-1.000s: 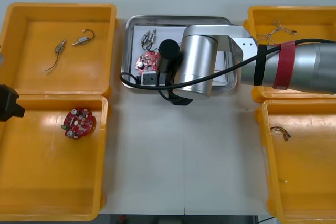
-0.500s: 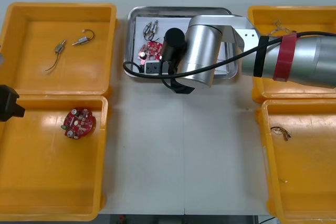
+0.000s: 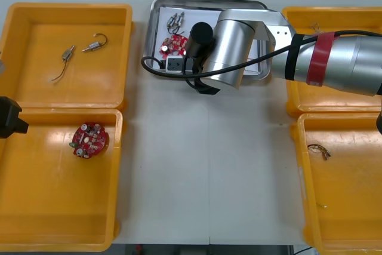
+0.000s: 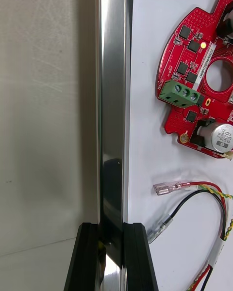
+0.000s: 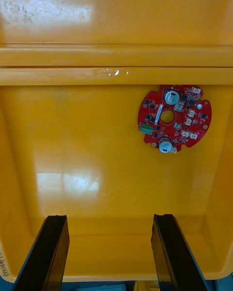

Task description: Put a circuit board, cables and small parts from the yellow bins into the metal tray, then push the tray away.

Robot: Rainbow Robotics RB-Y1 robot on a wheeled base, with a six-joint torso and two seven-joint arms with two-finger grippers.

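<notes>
Hovering at nine o'clock, the left gripper (image 5: 110, 218) is spread wide over a yellow bin (image 5: 73, 140). Toward twelve o'clock, the right gripper (image 4: 112, 228) pinches the rim of the metal tray (image 4: 112, 77). A circuit board (image 4: 187, 92), cables (image 4: 208, 188) and small metal parts (image 3: 175, 23) lie inside, so probably only the push is left.
</notes>
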